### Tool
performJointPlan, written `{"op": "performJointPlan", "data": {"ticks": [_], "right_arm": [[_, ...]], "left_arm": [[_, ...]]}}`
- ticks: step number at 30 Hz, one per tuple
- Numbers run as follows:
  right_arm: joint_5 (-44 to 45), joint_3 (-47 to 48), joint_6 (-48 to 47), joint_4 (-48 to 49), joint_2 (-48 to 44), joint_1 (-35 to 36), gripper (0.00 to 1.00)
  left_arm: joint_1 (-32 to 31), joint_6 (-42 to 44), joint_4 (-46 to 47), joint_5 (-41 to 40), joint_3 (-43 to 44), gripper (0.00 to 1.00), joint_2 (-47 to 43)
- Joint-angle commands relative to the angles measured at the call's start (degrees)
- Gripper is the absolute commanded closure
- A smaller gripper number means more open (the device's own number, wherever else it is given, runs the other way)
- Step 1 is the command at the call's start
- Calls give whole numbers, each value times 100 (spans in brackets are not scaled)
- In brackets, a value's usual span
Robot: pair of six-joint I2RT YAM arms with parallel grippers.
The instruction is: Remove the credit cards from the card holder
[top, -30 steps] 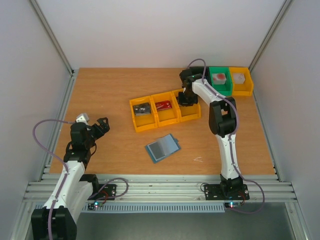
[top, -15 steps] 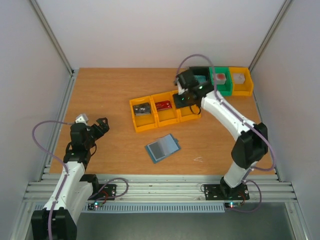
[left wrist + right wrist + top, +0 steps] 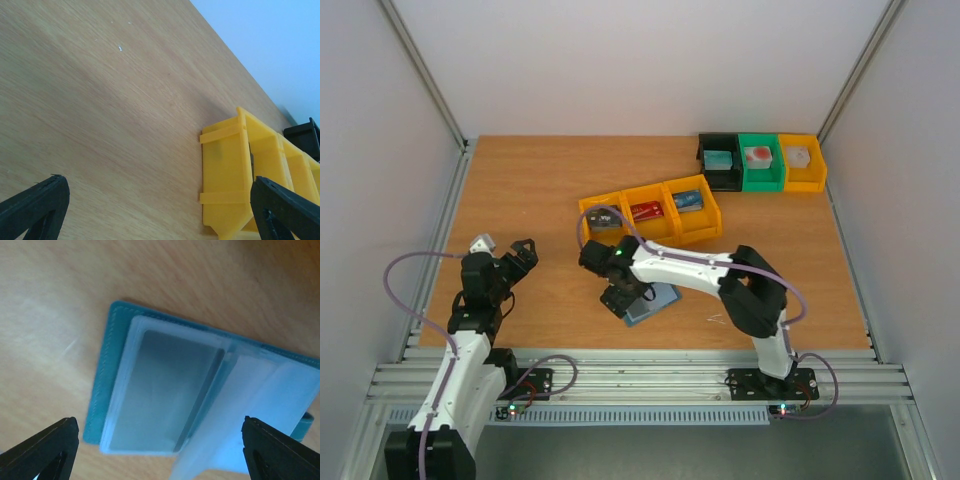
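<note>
I read left pincer (image 3: 157, 200) released, wooden table (image 3: 100, 100) beneath | right pincer (image 3: 160, 430) released too, flat blue folding card holder (image 3: 150, 390) directly beneath, clear sleeves up | beyond it: dark grey plastic card (image 3: 605, 222), red card (image 3: 643, 211), blue card (image 3: 687, 200), one per yellow plastic bin (image 3: 225, 165)

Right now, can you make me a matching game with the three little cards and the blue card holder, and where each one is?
Things
1. dark grey card
2. red card
3. blue card
4. blue card holder

Places, seen from the top camera
A. in the middle yellow bin of the row
B. on the table, under the right gripper
C. in the right yellow bin of the row
D. in the left yellow bin of the row

Pairs: 1-D, 2-A, 3-C, 4-B
</note>
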Motion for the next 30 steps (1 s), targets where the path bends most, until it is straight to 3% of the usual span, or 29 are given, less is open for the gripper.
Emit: {"op": "performJointPlan", "data": {"ticks": [1, 7, 21, 30], "right_arm": [[1269, 675, 371, -1115, 702, 114, 11], [1318, 272, 531, -989, 511, 87, 13], [-414, -649, 19, 252, 234, -570, 10], [-861, -554, -171, 185, -213, -692, 11]], "left_arm": [[10, -108, 320, 87, -69, 1, -91], [-17, -136, 338, 113, -79, 1, -109], [-31, -187, 330, 122, -96, 1, -202], [-37, -198, 339, 139, -96, 1, -235]]}}
